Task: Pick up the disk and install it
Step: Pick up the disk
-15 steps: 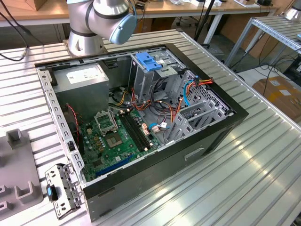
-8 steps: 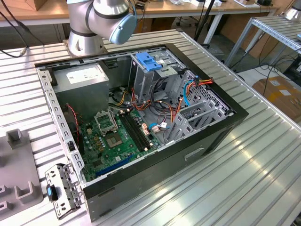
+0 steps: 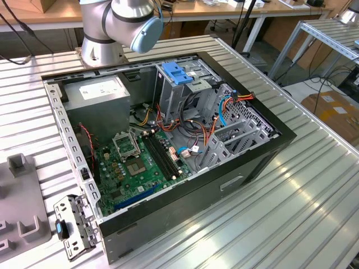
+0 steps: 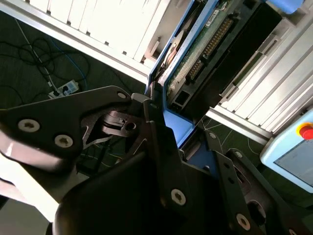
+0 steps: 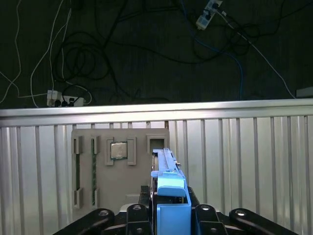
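The disk (image 5: 168, 183) stands edge-on between my gripper's (image 5: 171, 215) black fingers, its blue carrier nearest the camera in the first wrist view. The second wrist view shows the disk's (image 4: 205, 41) green circuit-board side and blue frame running away from the gripper (image 4: 168, 127), which is shut on it. The open computer case (image 3: 263, 151) lies on the slatted metal table in the exterior view. Inside it stands a tall metal drive cage (image 3: 171, 98) topped by a blue plastic bracket (image 3: 178, 73).
Beyond the disk a grey fixture tray (image 5: 117, 166) holds a processor chip and memory sticks. The case holds a grey power supply (image 3: 104, 95), a green motherboard (image 3: 140, 159) and loose cables (image 3: 224, 109). A metal bracket (image 3: 73, 224) lies beside the case. Cables cover the floor (image 5: 98, 54) past the table edge.
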{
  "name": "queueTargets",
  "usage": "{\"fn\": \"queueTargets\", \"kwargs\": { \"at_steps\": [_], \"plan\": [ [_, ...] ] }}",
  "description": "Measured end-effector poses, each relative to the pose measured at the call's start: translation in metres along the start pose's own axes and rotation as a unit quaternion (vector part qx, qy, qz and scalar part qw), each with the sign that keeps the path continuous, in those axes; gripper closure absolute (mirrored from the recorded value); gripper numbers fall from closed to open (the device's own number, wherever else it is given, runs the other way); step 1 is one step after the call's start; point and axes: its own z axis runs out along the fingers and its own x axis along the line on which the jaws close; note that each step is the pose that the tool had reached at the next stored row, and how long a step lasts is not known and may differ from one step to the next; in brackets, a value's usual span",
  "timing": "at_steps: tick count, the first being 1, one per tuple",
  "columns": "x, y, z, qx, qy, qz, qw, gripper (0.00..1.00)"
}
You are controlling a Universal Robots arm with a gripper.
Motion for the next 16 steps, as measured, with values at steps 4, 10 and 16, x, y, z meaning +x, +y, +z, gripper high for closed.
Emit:
{"fn": "queueTargets", "kwargs": {
  "at_steps": [4,10,16],
  "plan": [
    [0.0,0.0,-0.0013,-0.0001,0.0001,0.0,1.0,0.63],
    [-0.0002,0.0002,-0.011,-0.0001,0.0,0.0,1.0,0.63],
    [-0.0003,0.0002,-0.0176,-0.0001,0.0001,0.0,1.0,0.63]
  ]
}}
